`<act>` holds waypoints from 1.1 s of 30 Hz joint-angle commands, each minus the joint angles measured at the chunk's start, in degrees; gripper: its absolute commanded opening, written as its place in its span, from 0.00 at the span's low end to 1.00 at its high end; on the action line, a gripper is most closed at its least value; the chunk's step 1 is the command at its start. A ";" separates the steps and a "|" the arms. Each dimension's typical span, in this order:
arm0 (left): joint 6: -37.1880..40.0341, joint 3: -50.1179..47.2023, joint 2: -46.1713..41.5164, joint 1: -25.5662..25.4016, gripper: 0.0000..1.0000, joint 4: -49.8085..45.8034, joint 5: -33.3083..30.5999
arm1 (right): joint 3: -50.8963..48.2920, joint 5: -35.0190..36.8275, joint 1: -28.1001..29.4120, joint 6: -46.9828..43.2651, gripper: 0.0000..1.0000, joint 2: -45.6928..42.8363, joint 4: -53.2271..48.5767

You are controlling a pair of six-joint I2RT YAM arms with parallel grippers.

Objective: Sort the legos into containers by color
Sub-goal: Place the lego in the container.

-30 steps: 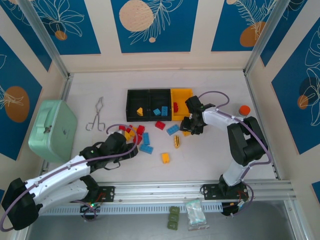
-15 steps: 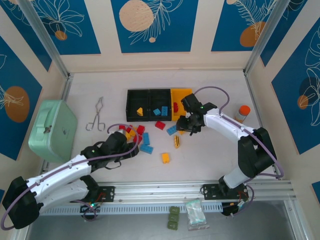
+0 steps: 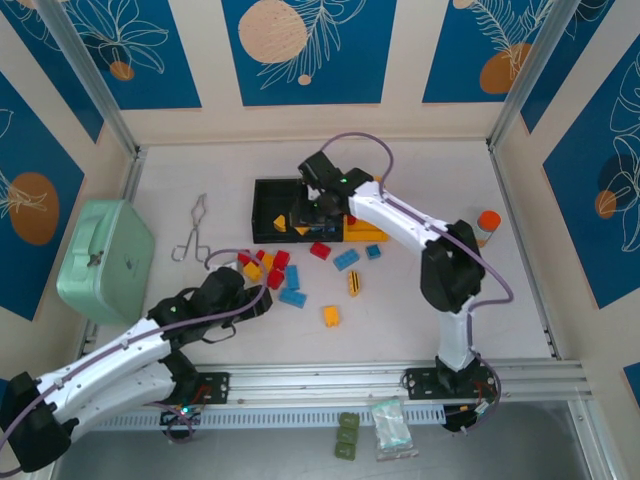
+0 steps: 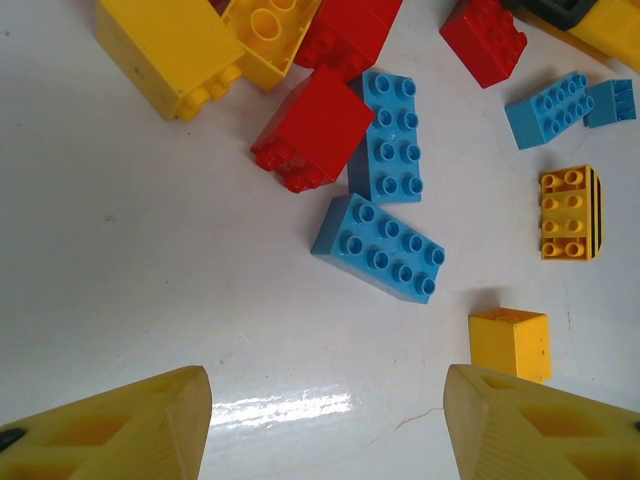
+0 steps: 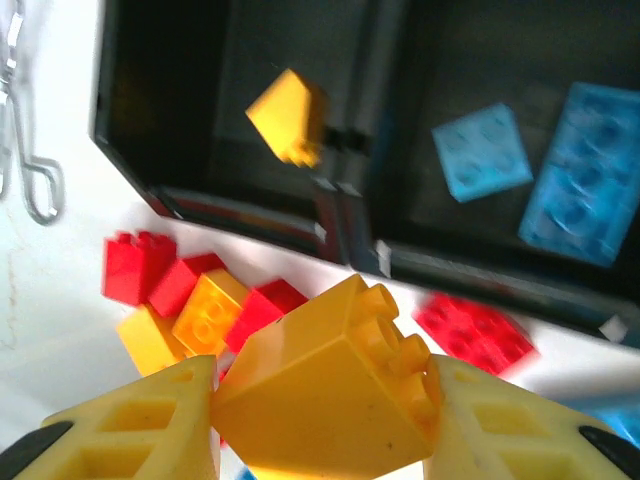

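Note:
My right gripper (image 3: pixel 308 214) hangs over the row of containers, about where the left black bin (image 3: pixel 268 192) meets the middle black bin (image 5: pixel 500 60). It is shut on a yellow lego (image 5: pixel 330 390). In the right wrist view the left bin holds one yellow lego (image 5: pixel 290 118) and the middle bin two blue legos (image 5: pixel 480 150). The yellow bin (image 3: pixel 366 232) is at the right end. My left gripper (image 4: pixel 325 420) is open and empty, low over bare table just short of two blue legos (image 4: pixel 380 245), a red one (image 4: pixel 315 130) and a yellow one (image 4: pixel 510 340).
Loose red, yellow and blue legos (image 3: pixel 270 268) lie scattered in front of the bins. A mint-green lidded box (image 3: pixel 105 260) stands at the left, metal tongs (image 3: pixel 193 230) beside it. An orange-capped bottle (image 3: pixel 487 222) stands at the right edge.
My right arm has swung left from beside the yellow bin to above the black bins, carrying the yellow lego. The left arm has barely moved.

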 commanded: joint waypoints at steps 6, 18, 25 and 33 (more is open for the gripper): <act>-2.03 -1.44 -5.64 0.05 0.63 -6.77 -1.91 | 20.65 -6.11 1.51 0.64 0.42 15.72 -5.26; -3.84 -2.94 -11.30 0.05 0.63 -10.25 -2.70 | 44.65 -8.58 1.91 2.11 0.44 33.22 -12.83; -3.69 -2.93 -10.58 0.03 0.63 -9.47 -2.46 | 44.45 -7.63 2.48 1.35 0.53 31.39 -13.51; -3.49 -2.68 -8.71 0.00 0.63 -7.55 -1.85 | 39.81 -6.37 2.61 -0.28 0.60 24.96 -12.10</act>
